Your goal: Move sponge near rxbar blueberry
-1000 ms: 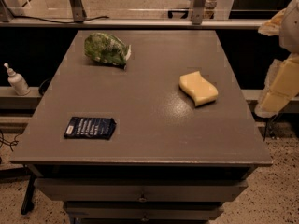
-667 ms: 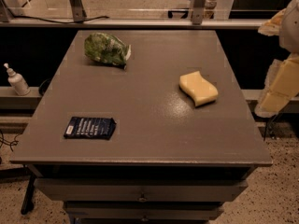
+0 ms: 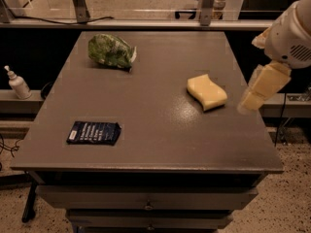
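The sponge (image 3: 207, 91), a pale yellow foam block with wavy sides, lies on the right half of the grey table (image 3: 160, 130). The rxbar blueberry (image 3: 94, 132), a flat dark navy wrapper with white print, lies near the table's front left. My gripper (image 3: 253, 97) hangs from the arm at the right edge of the view, over the table's right edge. It is a short way right of the sponge and apart from it, and holds nothing that I can see.
A green-and-white wrinkly bag (image 3: 112, 51) lies at the table's back left. A white pump bottle (image 3: 18, 83) stands on a ledge left of the table. A rail with metal posts (image 3: 206, 4) runs behind the table. Drawers are below the tabletop's front edge.
My gripper has moved left, from beyond the table's right edge to over that edge, closer to the sponge. The sponge, bar and bag have not moved.
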Available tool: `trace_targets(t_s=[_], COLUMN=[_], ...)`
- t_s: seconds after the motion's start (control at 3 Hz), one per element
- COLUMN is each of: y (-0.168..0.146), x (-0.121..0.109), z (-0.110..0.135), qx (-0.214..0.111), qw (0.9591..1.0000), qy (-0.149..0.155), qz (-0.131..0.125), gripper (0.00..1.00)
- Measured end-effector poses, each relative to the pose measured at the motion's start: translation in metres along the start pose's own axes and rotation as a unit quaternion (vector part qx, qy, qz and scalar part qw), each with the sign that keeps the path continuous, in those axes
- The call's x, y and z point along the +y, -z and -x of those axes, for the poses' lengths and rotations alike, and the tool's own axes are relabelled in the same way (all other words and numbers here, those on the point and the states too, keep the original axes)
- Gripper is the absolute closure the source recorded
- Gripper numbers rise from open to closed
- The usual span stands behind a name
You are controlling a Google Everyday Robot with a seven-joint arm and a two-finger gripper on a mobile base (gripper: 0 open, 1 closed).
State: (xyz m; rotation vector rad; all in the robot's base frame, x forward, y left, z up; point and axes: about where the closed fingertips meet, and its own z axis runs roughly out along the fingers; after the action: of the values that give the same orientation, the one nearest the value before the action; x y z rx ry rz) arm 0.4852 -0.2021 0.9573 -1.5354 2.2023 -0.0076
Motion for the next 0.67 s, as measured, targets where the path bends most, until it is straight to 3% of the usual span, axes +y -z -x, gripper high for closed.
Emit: trace_targets(t_s=[0.33,0.67], y=[-0.043,-0.085], x=[-0.008,-0.007], z=[-0.003,-0.008], qx=[-0.013,-0.021], qw=[0.9971,0.9874], qy=[-0.069,-0.144], qz=[0.028,0.062], gripper=[0.00,0.00])
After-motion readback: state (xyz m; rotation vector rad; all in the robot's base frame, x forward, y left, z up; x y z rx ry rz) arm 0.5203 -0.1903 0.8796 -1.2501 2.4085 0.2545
